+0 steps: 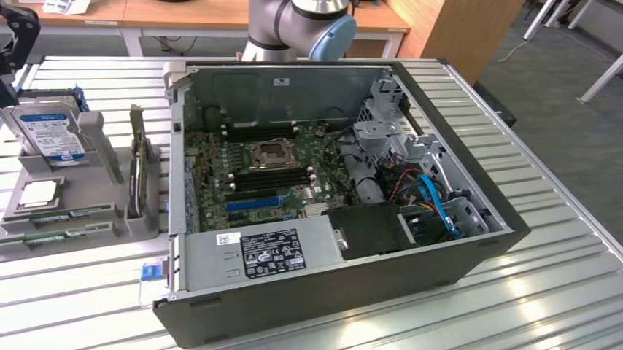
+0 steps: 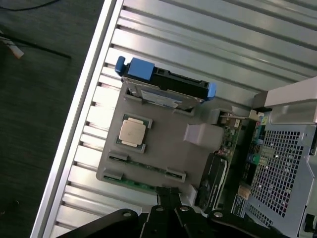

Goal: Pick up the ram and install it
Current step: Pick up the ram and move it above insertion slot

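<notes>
Your hand (image 2: 168, 193) has its fingers drawn together with nothing clamped between them. In the wrist view the black fingertips (image 2: 162, 190) sit over one end of the ram (image 2: 133, 184), the green stick along the outer edge of the grey holder (image 2: 168, 148). You cannot tell from here whether they touch it.

Reading the exterior view from its left: on the table (image 1: 545, 292) you have the grey holder (image 1: 98, 138), with the blue-labelled hard drive (image 1: 49, 135) standing at its far end. The square silver processor (image 1: 39, 193) lies flat in front of that. Nearest the table's front edge are two green sticks lying flat in their slots: the ram (image 1: 58, 237) outermost, and a second stick (image 1: 73, 214) just beside it. A card (image 1: 141, 175) stands upright on the holder's side nearest the case.

Further right, the open computer case (image 1: 486, 248) lies on its side, showing you the green motherboard (image 1: 292, 193) and the grey power supply (image 1: 262, 251). The arm's base (image 1: 292, 22) rises behind the case.
</notes>
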You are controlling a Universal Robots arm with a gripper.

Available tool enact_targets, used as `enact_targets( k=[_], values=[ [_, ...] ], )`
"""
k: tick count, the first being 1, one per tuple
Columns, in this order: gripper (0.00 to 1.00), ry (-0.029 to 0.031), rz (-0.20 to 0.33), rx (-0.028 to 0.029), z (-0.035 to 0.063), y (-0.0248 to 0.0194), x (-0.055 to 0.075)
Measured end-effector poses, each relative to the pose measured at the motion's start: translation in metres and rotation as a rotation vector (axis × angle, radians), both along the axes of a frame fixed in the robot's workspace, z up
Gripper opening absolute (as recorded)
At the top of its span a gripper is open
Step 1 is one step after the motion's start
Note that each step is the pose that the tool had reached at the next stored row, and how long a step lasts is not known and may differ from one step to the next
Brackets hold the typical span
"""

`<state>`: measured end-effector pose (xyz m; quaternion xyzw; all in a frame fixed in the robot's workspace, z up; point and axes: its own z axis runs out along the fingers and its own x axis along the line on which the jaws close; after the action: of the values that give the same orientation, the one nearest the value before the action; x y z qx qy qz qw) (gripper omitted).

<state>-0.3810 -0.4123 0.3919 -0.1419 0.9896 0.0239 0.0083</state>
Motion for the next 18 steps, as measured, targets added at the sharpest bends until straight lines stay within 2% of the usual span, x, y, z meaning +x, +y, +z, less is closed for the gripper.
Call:
enact_targets(
  k=[18],
  values=[
    [0.10, 0.0000, 0.289, 0.0000, 0.0000, 0.0000, 0.0000]
  ],
)
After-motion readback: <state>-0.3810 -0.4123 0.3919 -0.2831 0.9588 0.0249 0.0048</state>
